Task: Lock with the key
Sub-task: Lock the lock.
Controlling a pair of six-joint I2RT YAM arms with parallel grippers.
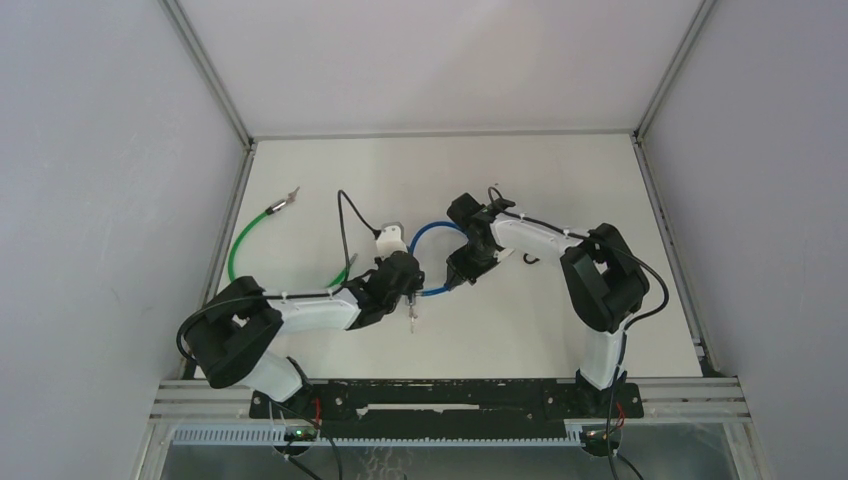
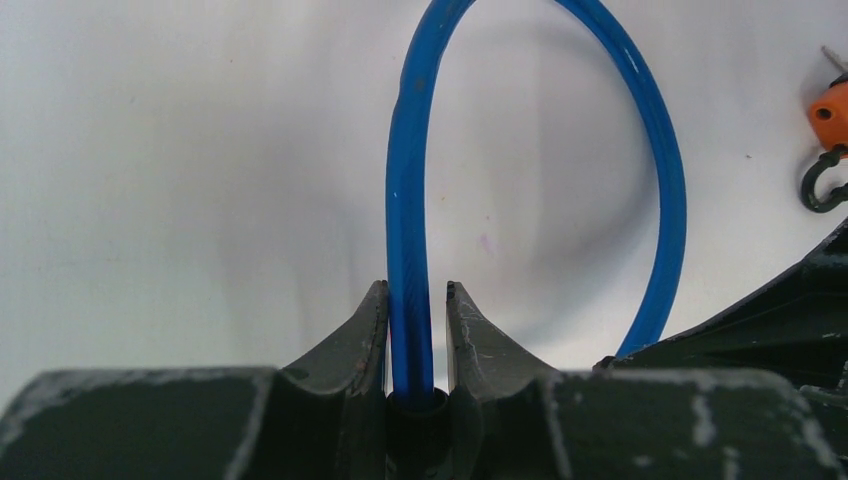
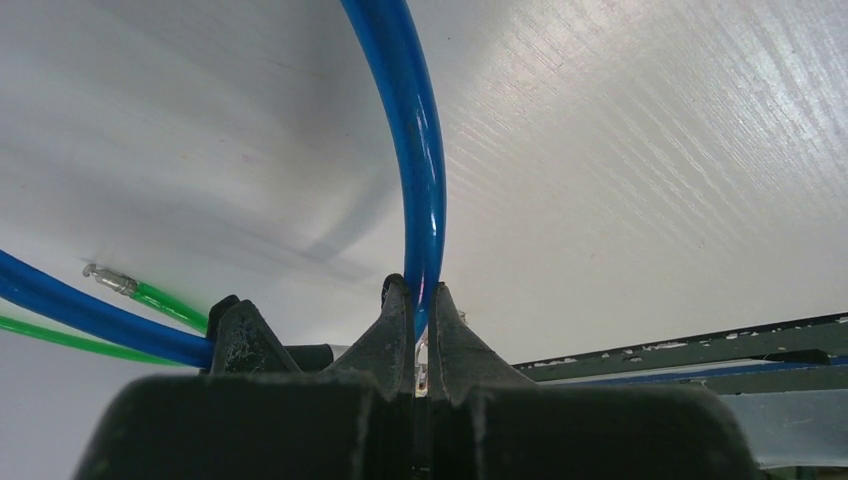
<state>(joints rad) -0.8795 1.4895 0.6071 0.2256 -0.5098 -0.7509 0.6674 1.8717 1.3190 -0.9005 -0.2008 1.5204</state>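
Observation:
A blue cable lock (image 1: 428,232) loops on the white table between my two grippers. My left gripper (image 2: 415,290) is shut on the lock's black body, and the blue cable (image 2: 408,200) rises out from between its fingers. In the top view the left gripper (image 1: 412,285) has a small metal piece (image 1: 411,318) hanging just below it. My right gripper (image 3: 415,285) is shut on the other end of the blue cable (image 3: 420,150); in the top view it (image 1: 458,275) sits close to the right of the left gripper. An orange key (image 2: 828,112) with a black ring lies at the right edge of the left wrist view.
A green cable (image 1: 245,240) with a metal tip (image 1: 285,200) curves along the table's left side; its tip also shows in the right wrist view (image 3: 110,280). A small black ring (image 1: 530,260) lies beside the right forearm. Enclosure walls stand on the left, right and back.

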